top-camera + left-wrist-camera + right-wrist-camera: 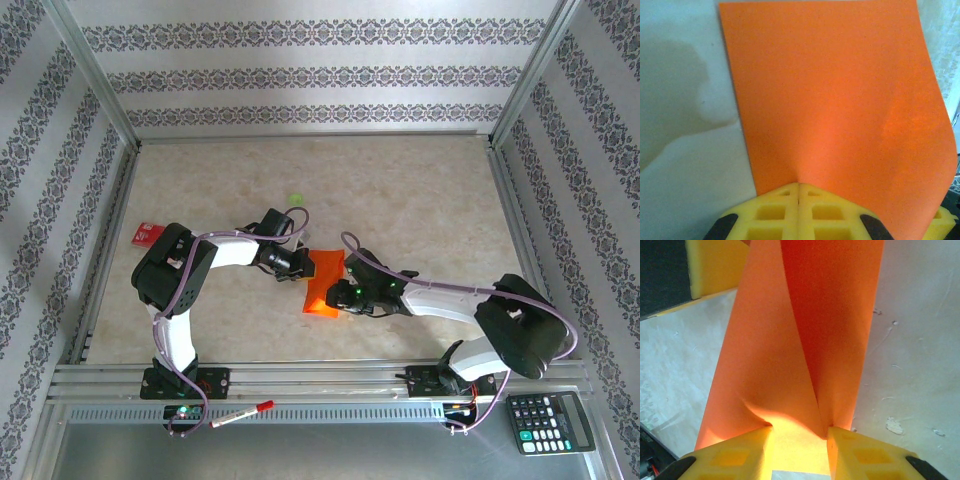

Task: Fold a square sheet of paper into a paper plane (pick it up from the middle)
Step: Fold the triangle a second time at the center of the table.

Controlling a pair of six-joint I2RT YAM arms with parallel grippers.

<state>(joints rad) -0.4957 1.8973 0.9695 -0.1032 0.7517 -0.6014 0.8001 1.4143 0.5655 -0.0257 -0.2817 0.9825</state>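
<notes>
At mid-table, left hand (799, 187) pinches 1 orange sheet (832, 100), right hand (800, 434) narrowly parted around its fold.

1. The left pincer (799, 195) sits at the bottom edge, its two yellow fingertips (771, 212) pressed flat together along a thin seam.
2. The square sheet of paper (840, 100), bright orange, is nipped at its near edge where the tips meet, with a small pucker there.
3. The sheet spreads away up the frame; one side edge runs straight, the other bows outward.
4. Pale bench (685, 175) shows beside the straight edge, with a darker patch (675, 85) on it.
</notes>
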